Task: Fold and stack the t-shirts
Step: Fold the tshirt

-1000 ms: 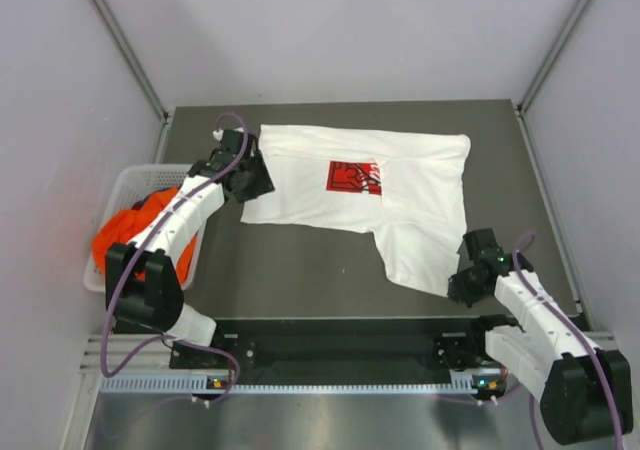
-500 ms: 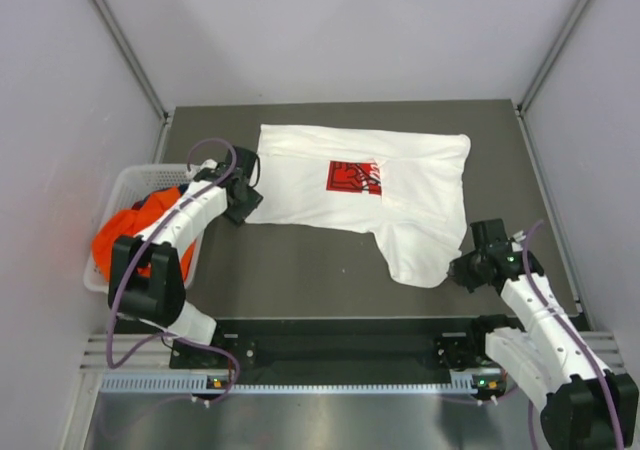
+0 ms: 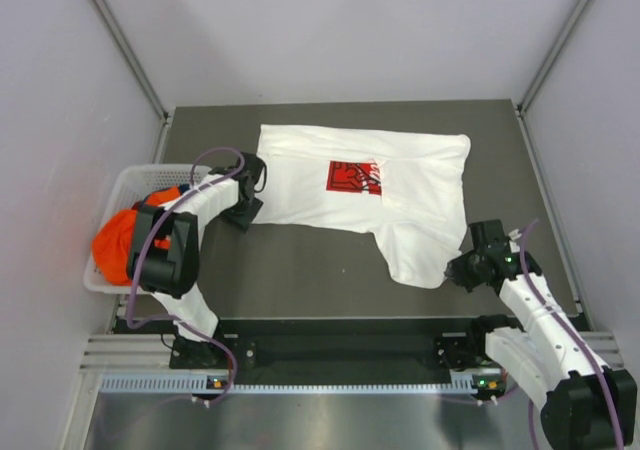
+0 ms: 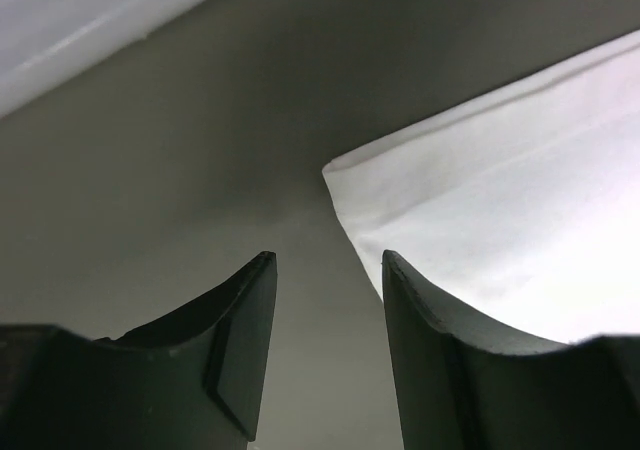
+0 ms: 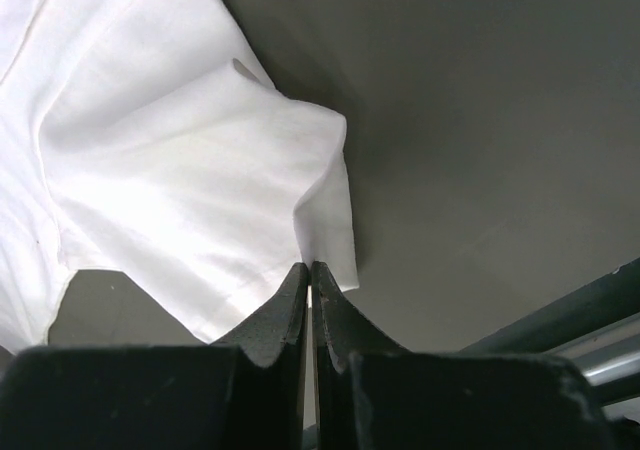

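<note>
We see the white cloth t-shirt (image 3: 400, 195) with a red rectangular chest print lying spread, print up, on the dark grey counter (image 3: 300, 260). Its near right part trails toward the right arm.

The left pincer (image 4: 327, 260) stands wide and holds nothing. It is low over the counter, with the shirt's near left corner just ahead of its tips. The right pincer (image 5: 308, 266) is closed tight at the hem of the trailing part. A ridge of cloth runs up to its tips, so we judge that a thin edge is nipped there.

In our judgement the weak spot is that slim hold on the right: a pull could let the hem slide out and drop the fold half made. On the left, the corner sits slightly toward one finger rather than squarely between the two. Closing from here could catch only a sliver of cloth, or none. If one side moves without the other, the shirt may drag askew and bunch near the print.

Several things stay unclear:
- We cannot see how much cloth lies between the right tips.
- The left arm crosses the white plastic lattice basket (image 3: 125, 175), so only the bright orange t-shirt (image 3: 118, 242) and a bit of dark blue cloth show inside it.
- We cannot make out whether the dark blue cloth is a shirt.
- Each wrist view shows only a small piece of the white shirt.
</note>
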